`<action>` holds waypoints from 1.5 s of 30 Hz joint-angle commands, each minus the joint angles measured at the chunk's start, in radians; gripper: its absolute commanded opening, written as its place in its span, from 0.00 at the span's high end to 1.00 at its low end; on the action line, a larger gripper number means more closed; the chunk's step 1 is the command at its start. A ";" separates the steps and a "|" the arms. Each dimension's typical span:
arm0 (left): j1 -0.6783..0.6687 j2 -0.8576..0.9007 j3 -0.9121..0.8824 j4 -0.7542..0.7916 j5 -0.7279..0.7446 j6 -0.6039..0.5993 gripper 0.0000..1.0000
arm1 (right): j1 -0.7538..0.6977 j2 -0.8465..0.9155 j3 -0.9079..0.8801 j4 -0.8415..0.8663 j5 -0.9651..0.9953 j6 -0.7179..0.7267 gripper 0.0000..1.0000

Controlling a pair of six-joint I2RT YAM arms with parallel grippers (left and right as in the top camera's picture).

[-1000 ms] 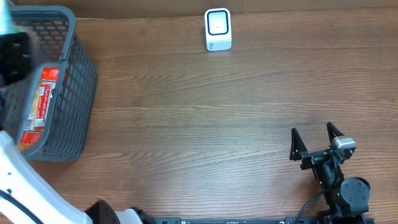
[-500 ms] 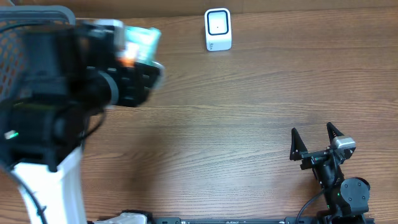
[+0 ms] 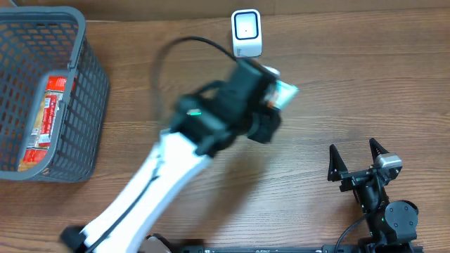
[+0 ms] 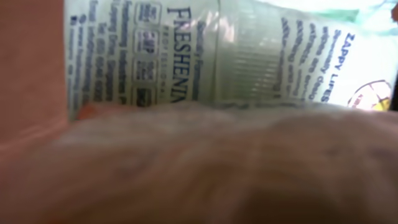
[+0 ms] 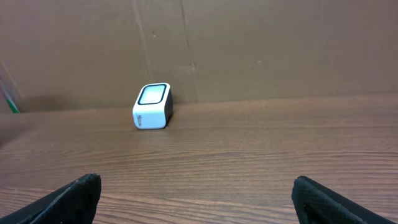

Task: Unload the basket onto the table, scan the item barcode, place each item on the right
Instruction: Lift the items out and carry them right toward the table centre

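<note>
- The table (image 3: 351, 84) is brown wood, smooth, with thin grain lines.
- The scanner (image 3: 246, 33) is smooth white plastic with a pale, dark-rimmed face.
- The packet (image 4: 186, 62), near the scanner, is thin shiny plastic wrap with print.
- The basket (image 3: 95, 91), well apart from the scanner, is dull grey plastic mesh.

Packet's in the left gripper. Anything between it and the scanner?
Nothing visible. The packet, held by the left gripper, hangs in front of the scanner, with only bare table between them. The basket sits far left, and the open right gripper is near the front right.
</note>
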 commanded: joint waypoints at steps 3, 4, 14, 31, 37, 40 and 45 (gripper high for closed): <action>-0.077 0.140 -0.041 0.087 -0.026 -0.101 0.80 | -0.003 -0.008 -0.011 0.005 0.002 0.002 0.00; -0.085 0.163 -0.041 0.098 -0.024 -0.113 0.83 | -0.003 -0.008 -0.011 0.005 0.002 0.002 0.00; -0.126 0.334 -0.041 0.137 0.003 -0.322 0.84 | -0.003 -0.008 -0.011 0.005 0.002 0.002 0.00; -0.199 0.478 -0.041 0.298 -0.072 -0.367 0.86 | -0.003 -0.008 -0.011 0.005 0.001 0.002 0.00; -0.200 0.505 -0.041 0.307 -0.072 -0.367 0.84 | -0.003 -0.008 -0.011 0.005 0.002 0.002 0.00; -0.200 0.507 -0.041 0.308 -0.069 -0.367 0.77 | -0.003 -0.008 -0.011 0.005 0.001 0.002 0.00; -0.200 0.507 -0.041 0.307 -0.018 -0.357 0.53 | -0.003 -0.008 -0.011 0.005 0.001 0.002 0.00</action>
